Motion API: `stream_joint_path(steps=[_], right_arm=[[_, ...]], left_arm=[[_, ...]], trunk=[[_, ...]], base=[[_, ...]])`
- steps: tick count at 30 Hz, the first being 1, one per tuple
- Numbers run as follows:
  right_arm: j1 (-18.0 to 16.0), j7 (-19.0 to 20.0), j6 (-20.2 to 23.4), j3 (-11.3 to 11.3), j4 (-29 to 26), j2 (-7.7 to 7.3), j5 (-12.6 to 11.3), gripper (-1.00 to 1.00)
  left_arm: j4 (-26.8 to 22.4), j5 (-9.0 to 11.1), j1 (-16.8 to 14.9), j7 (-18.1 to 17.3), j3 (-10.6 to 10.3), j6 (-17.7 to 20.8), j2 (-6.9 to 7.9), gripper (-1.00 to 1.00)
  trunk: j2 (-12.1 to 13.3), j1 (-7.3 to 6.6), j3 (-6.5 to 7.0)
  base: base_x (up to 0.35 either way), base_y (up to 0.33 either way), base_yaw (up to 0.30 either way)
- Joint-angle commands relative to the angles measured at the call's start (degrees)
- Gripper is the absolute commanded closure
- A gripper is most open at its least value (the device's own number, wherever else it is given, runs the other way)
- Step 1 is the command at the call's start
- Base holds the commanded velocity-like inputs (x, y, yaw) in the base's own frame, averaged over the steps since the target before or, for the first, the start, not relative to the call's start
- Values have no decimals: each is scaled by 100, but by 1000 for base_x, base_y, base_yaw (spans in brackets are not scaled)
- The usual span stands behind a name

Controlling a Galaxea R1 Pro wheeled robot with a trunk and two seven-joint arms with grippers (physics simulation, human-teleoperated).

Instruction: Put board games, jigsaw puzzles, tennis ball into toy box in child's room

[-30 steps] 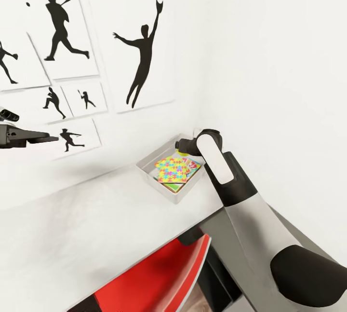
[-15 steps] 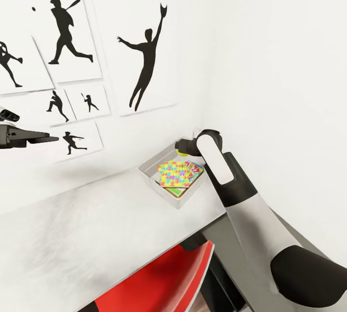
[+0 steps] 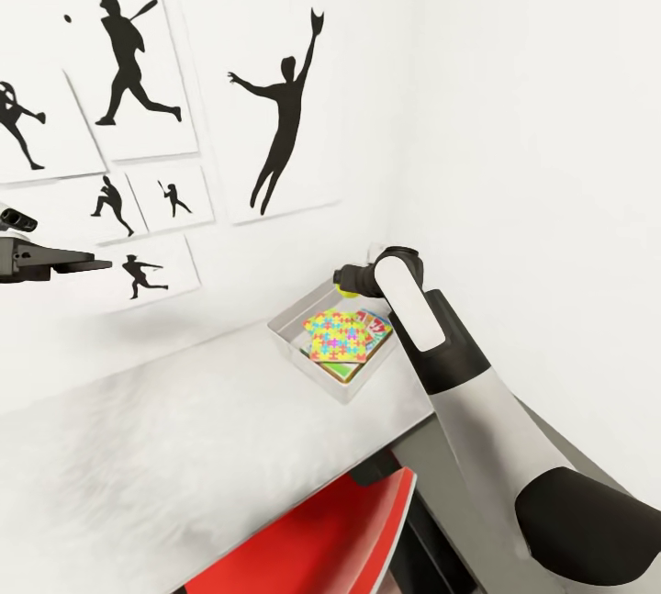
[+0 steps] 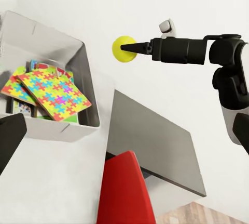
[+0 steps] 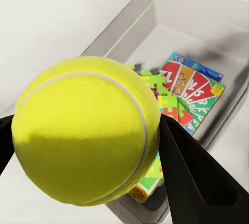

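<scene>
One tennis ball (image 5: pixel 85 130) between right jaws

Tennis ball (image 5: pixel 85 130) — matt yellow-green, felt-like cover with a smooth pale seam. Toy box (image 4: pixel 88 65) — pale grey, smooth, plastic-looking walls, slightly translucent. Jigsaw puzzles (image 4: pixel 49 91) — flat, printed card with a matt, multicoloured face. Board games (image 5: pixel 194 86) — printed card covers, faintly glossy. Desk (image 3: pixel 184 447) — pale, matt top with a soft cloudy grain; its lower section (image 4: pixel 155 146) is plain, smooth dark grey. Right gripper (image 4: pixel 129 49) — matt black fingers. Chair (image 4: pixel 124 193) — smooth, glossy red shell. Wall pictures (image 3: pixel 280 117) — flat, matt black silhouettes on white paper-like sheets.
</scene>
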Motion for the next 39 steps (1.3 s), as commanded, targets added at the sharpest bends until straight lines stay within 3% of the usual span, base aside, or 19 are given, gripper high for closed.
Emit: stream_joint_path(steps=[1, 18, 25, 34, 39], right_arm=[[-8, -74, 3, 5, -3, 0, -62, 100], [-73, -98, 81, -60, 77, 0, -45, 100], [-688, -91, 76, -514, 1095, 0, -28, 100], [-1205, -40, -1, -590, 1940, 0, -20, 100], [-1266, 18, -166, -592, 2219, 0, -32, 100]], left_arm=[[4, 3, -12, -31, -21, 61, 7, -100], [92, -4, -2, -31, -22, 57, 7, -100], [120, -28, 6, -31, -20, 61, 7, -100], [124, -32, 6, -31, -29, 61, 4, -100], [122, -28, 6, -31, -37, 61, 2, -100]], trunk=[[-13, 5, -13], [-13, 5, -13], [-13, 5, -13], [-13, 5, -16], [-13, 5, -47]], base=[[49, 13, 0], [4, 1, 0], [0, 0, 0], [0, 0, 0], [0, 0, 0]])
